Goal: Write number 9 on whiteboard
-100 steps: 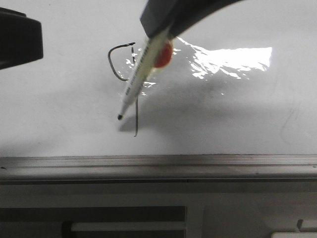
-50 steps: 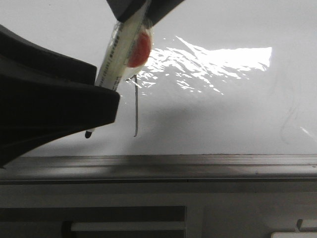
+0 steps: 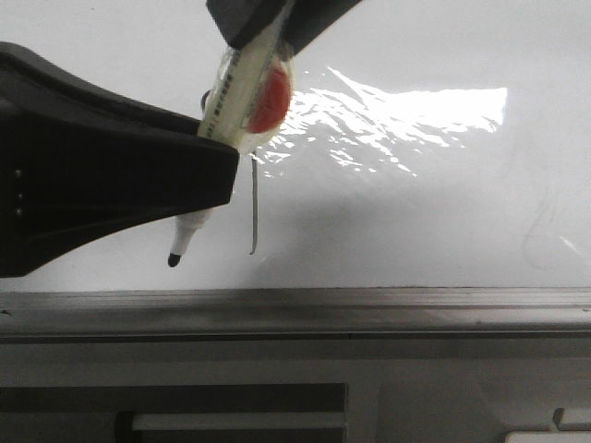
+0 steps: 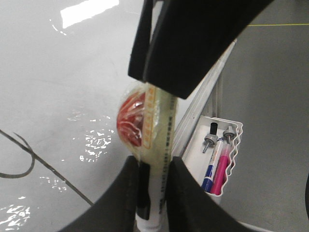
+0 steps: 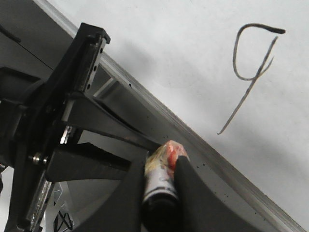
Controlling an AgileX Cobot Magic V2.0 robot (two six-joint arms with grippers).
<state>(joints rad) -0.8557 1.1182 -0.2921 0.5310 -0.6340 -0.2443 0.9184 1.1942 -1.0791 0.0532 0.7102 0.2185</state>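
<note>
Number 9 (image 5: 251,72) sits on whiteboard (image 3: 416,221), w/ edge rail (image 3: 369,309) along near side. Marker (image 3: 226,138) hangs tilted over board, just left of the 9's stem, tip near rail. Left gripper (image 4: 153,183) and right gripper (image 5: 161,186) both on marker. Pen tray (image 4: 219,159) w/ pens beyond rail, off board.

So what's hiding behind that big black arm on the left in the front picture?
The marker covers most of the loop of the number 9; mostly its stem shows on the whiteboard. The right wrist view shows the whole figure. The marker passes behind the left gripper.
</note>
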